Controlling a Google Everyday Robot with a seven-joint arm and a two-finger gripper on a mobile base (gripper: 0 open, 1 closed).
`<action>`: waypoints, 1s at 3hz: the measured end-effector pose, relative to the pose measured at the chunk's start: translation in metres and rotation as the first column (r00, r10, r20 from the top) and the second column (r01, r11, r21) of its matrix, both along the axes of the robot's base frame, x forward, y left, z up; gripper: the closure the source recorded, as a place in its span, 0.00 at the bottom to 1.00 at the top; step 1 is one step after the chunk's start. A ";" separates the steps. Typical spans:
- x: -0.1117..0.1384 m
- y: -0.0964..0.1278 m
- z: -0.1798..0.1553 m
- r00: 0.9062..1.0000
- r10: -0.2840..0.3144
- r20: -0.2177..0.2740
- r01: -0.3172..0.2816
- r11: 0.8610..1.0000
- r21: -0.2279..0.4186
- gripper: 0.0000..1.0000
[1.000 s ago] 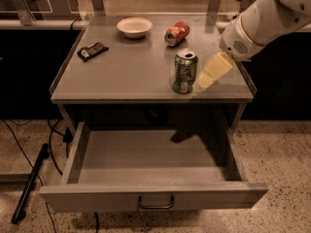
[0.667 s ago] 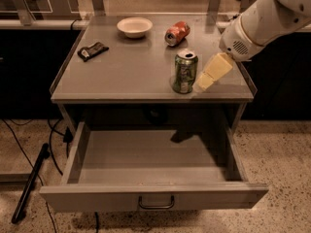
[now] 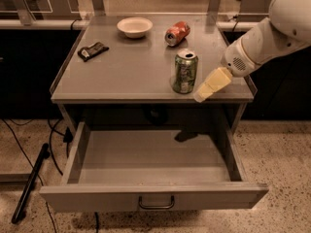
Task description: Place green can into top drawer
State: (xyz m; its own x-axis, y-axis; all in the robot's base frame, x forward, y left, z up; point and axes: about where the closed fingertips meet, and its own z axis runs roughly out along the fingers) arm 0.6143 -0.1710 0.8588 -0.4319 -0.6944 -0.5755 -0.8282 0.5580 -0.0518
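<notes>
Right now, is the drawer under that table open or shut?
Open. The top drawer is pulled far out, its inside showing. The green can stands on the tabletop above, the gripper close beside it.

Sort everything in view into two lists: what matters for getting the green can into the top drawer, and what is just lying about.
For the job: green can, upright near the front edge of the tabletop; top drawer, pulled open below; pincer, close beside the can.

Lying about: orange-red can on its side; white bowl; dark packet, all further back.
</notes>
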 end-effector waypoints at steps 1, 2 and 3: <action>0.007 0.003 -0.013 1.000 -0.028 0.006 0.028 0.998 0.052 0.00; 0.012 0.009 -0.008 0.993 -0.049 0.105 0.036 0.992 0.122 0.00; 0.015 0.015 0.000 0.980 -0.060 0.190 0.029 0.986 0.162 0.00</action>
